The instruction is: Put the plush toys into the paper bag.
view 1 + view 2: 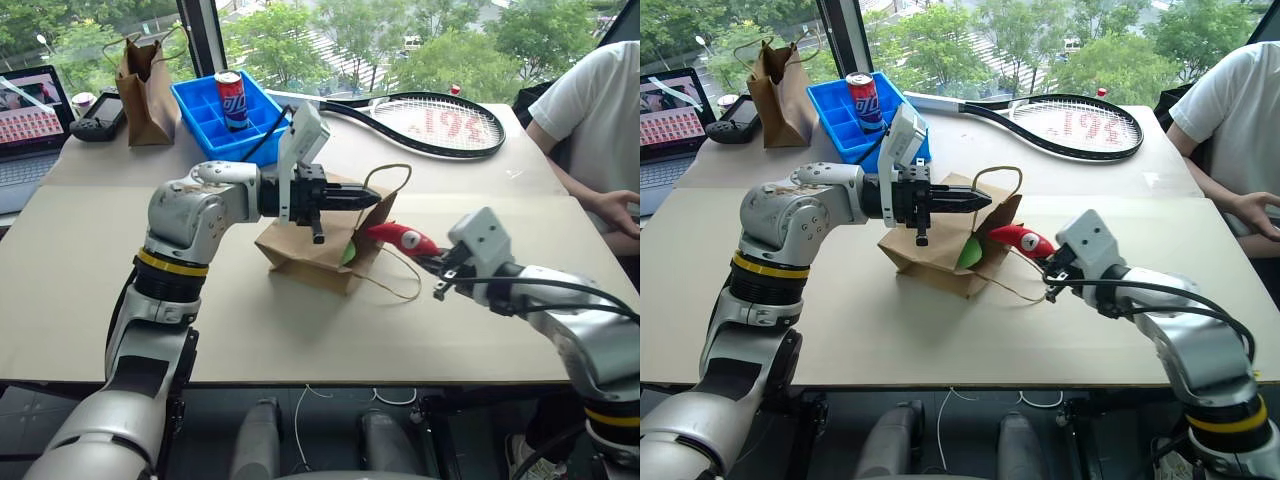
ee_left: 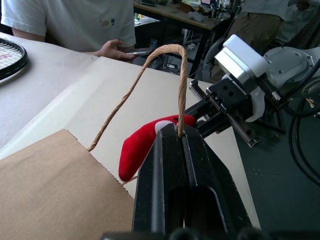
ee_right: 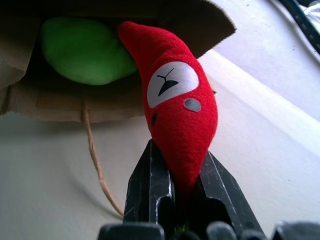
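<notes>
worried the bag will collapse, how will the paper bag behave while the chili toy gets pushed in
The paper bag probably flexes: its kraft walls look thin and creased. It may slide, being likely light, though the left gripper pinching its twine handle should steady it. The soft chili toy shouldn't tear it.

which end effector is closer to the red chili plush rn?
Right. The right end effector is shut on the red chili plush at its tail end. The left end effector pinches the paper bag handle just above it.
</notes>
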